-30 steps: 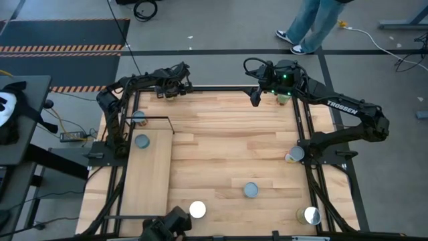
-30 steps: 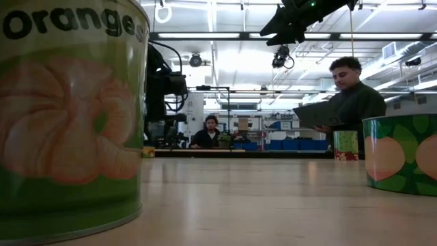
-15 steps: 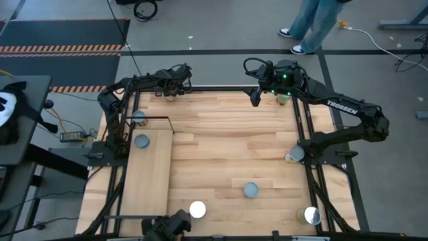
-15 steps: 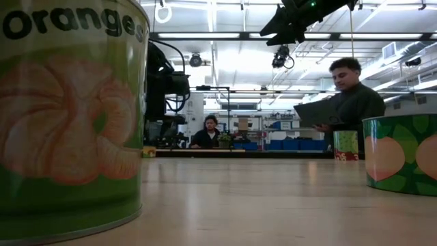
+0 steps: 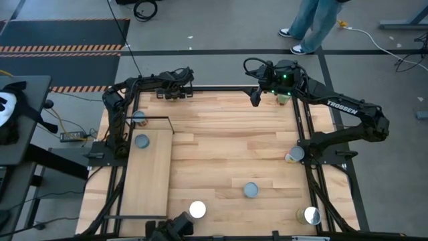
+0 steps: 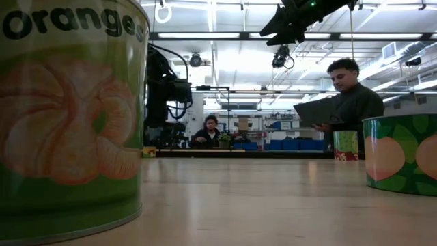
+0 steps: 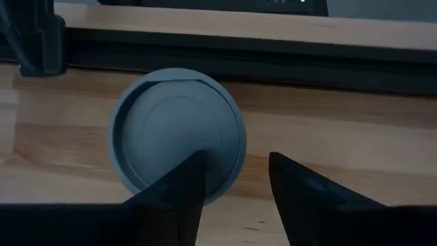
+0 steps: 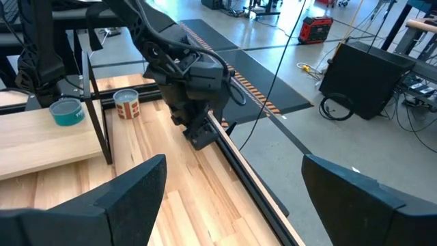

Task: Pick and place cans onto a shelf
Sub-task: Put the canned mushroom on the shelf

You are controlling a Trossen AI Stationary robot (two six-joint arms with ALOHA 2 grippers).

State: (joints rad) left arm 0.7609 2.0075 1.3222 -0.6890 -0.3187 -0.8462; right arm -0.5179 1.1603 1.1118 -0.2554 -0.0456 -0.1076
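Hovering at the counter's far edge beyond the shelf [image 5: 148, 175], our left tool [image 7: 235, 198] stands half spread, one finger over a can [image 7: 176, 133] and holding nothing. Our right tool [image 5: 255, 98] waits wide at that far edge; one can sits on the shelf.

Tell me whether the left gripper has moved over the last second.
Yes. In the high view the left gripper has dipped slightly at the table's far black rail.
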